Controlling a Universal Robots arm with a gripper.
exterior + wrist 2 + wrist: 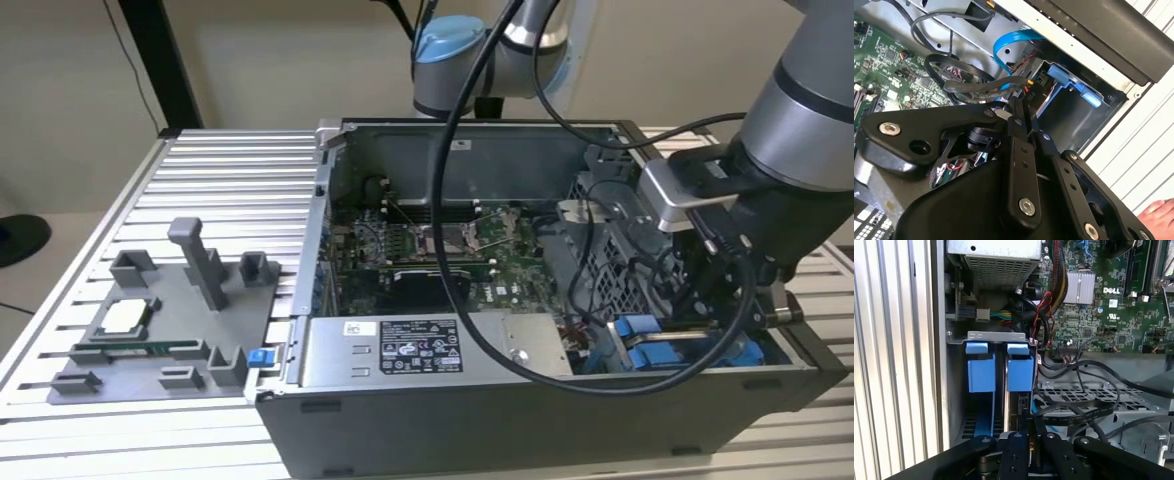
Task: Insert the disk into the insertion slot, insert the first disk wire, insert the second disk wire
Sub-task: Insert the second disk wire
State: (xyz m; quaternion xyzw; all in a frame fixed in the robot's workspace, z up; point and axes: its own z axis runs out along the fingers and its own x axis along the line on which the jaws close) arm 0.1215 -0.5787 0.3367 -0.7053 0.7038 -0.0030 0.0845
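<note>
The disk, in its bright blue carrier, sits upright inside the insertion slot, the grey drive bay in the open computer case's near right corner. A second blue carrier stands beside it. My gripper hangs right over the disk's edge, shut on the black connector of a disk wire, a flat black cable that runs off toward the motherboard. In the second wrist view the fingertips pinch that connector just above the bay, with a light blue cable looping behind. In the exterior view the gripper reaches down into that corner.
The power supply box lies along the case's front, the motherboard behind it. Loose black cables crowd the space around the bay. A grey fixture tray with upright posts stands on the slatted table at the exterior view's left. Part of a person shows beside the table.
</note>
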